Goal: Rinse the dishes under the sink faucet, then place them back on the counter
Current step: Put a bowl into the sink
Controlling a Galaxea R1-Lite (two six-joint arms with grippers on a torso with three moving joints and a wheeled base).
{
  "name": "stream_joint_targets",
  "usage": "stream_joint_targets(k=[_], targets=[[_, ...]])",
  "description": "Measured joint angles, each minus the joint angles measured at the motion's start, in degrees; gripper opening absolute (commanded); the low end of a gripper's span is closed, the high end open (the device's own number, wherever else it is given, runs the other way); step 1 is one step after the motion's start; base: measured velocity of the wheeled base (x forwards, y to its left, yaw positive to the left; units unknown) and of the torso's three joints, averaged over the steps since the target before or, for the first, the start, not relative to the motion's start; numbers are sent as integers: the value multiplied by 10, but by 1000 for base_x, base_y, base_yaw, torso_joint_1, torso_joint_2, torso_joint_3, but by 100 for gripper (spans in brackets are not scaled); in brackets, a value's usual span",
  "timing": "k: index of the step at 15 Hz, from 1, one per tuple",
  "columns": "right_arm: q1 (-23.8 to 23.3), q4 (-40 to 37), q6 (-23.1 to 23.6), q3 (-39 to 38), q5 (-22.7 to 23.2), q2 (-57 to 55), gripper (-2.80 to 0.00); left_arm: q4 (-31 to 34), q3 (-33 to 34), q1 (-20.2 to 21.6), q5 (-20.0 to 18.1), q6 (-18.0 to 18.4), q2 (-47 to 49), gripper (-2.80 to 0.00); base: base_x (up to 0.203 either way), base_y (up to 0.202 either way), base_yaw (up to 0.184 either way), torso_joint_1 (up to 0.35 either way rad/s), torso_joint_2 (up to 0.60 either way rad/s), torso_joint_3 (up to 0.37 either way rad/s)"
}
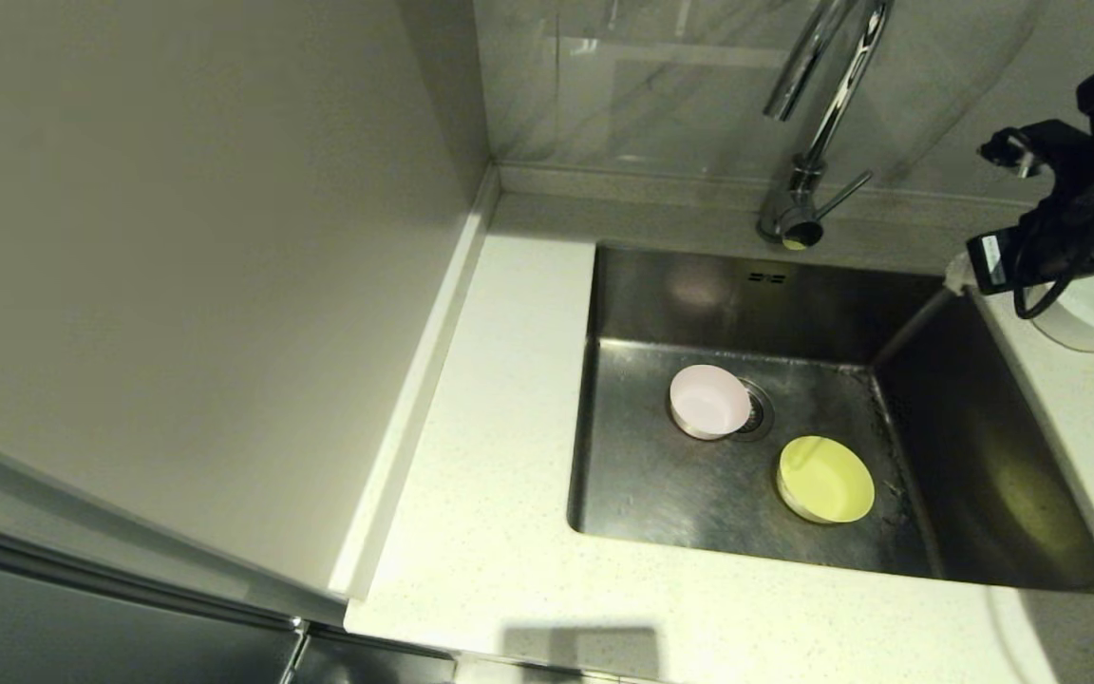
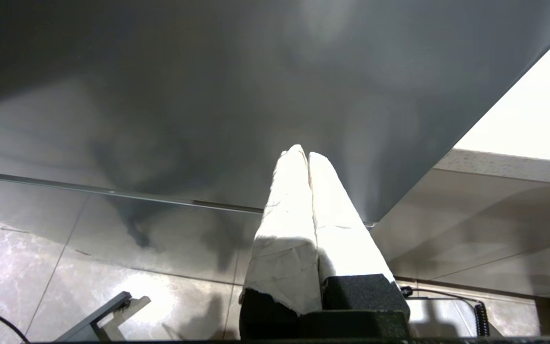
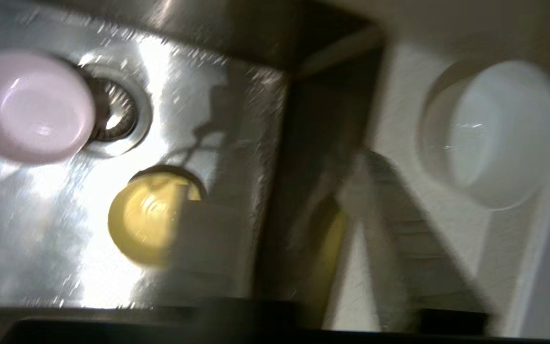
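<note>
The sink (image 1: 984, 475) holds two of the dishes. A pale pink bowl (image 1: 710, 401) rests partly over the drain, and a yellow-green bowl (image 1: 825, 480) lies nearer the front right. On the counter (image 1: 509, 475) to the right of the basin stands a white bowl (image 1: 1093, 318), half hidden under my right arm. My right gripper (image 3: 282, 191) hangs over the sink's far right corner beside the white bowl (image 3: 494, 134). It is open, its fingers (image 3: 399, 239) apart with nothing between them. The faucet (image 1: 822, 114) rises behind the basin. My left gripper (image 2: 302, 153) is shut and parked low by the cabinet front.
A tall pale cabinet side (image 1: 177, 285) walls off the counter's left. The strainer drain (image 1: 756, 413) lies partly under the pink bowl. Grey marbled tiles (image 1: 680, 85) back the faucet. Only a narrow strip of counter lies to the right of the sink.
</note>
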State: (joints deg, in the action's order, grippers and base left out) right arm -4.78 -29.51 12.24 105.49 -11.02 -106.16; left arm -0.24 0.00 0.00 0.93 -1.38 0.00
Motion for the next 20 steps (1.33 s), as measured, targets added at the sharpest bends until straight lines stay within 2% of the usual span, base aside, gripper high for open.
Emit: stream_joint_targets(k=[3, 6, 7, 8, 11, 20], targets=[[-33, -9, 2, 61, 1, -29, -280, 0, 0, 0, 0, 0, 0, -280, 0, 0, 0, 0, 0, 0], [-81, -1, 9, 82, 1, -62, -280, 0, 0, 0, 0, 0, 0, -280, 0, 0, 0, 0, 0, 0], [-94, 9, 10, 84, 0, -73, -255, 0, 0, 0, 0, 0, 0, -280, 0, 0, 0, 0, 0, 0], [-104, 22, 10, 85, 0, -83, 0, 0, 0, 0, 0, 0, 0, -280, 0, 0, 0, 0, 0, 0], [-128, 52, 10, 86, -2, -109, 0, 0, 0, 0, 0, 0, 0, -280, 0, 0, 0, 0, 0, 0], [-151, 127, 20, 86, -2, -168, 0, 0, 0, 0, 0, 0, 0, -280, 0, 0, 0, 0, 0, 0]])
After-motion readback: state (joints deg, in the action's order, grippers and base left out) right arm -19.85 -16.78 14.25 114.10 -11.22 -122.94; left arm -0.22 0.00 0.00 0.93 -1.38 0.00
